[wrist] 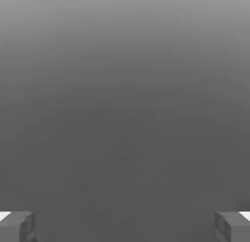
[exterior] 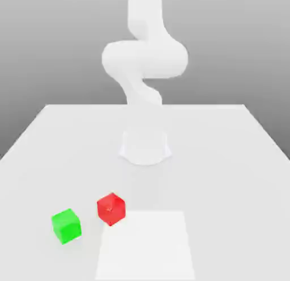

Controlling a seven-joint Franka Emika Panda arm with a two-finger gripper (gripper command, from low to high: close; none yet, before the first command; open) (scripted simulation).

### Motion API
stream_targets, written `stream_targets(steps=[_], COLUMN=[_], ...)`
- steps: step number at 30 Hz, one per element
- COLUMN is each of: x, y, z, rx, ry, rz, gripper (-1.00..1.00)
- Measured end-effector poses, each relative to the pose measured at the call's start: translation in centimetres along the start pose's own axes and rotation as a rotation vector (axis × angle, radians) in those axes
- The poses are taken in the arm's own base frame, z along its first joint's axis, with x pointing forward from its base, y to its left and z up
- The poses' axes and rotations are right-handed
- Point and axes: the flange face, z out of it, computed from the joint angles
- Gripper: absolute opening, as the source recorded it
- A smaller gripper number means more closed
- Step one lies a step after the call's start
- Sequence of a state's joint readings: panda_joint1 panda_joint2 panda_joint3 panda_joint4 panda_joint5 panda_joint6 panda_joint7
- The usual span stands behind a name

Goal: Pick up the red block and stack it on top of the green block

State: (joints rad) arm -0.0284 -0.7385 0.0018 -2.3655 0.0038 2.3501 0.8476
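Two blocks sit on the white table (exterior: 238,138) in the exterior view: the red block (exterior: 111,209) near the front, the green block (exterior: 67,225) just beside it toward that view's left, apart, not touching. The arm (exterior: 144,59) rises behind them, well clear. Nothing is picked up yet; this looks like the approach step. In the hand view, the gripper (wrist: 125,226) stands wide and empty, fingertips (wrist: 17,226) at the frame's edges. Next, I'd say: reach over the red block and descend.
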Motion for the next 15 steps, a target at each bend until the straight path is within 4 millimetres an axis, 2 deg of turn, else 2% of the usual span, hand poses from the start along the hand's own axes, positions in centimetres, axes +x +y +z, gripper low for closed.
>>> stream_targets(steps=[4,8,12,15], x=[-1.2,-3.6,-7.5,-11.6], y=[4.3,10.1,17.3,23.6], z=[9.7,17.7,24.2,27.8], rx=[-0.134,-0.271,-0.421,-0.55], ry=[-0.07,-0.131,-0.186,-0.226], rz=[0.136,0.274,0.421,0.544], gripper=[0.0,0.0,0.0,0.0])
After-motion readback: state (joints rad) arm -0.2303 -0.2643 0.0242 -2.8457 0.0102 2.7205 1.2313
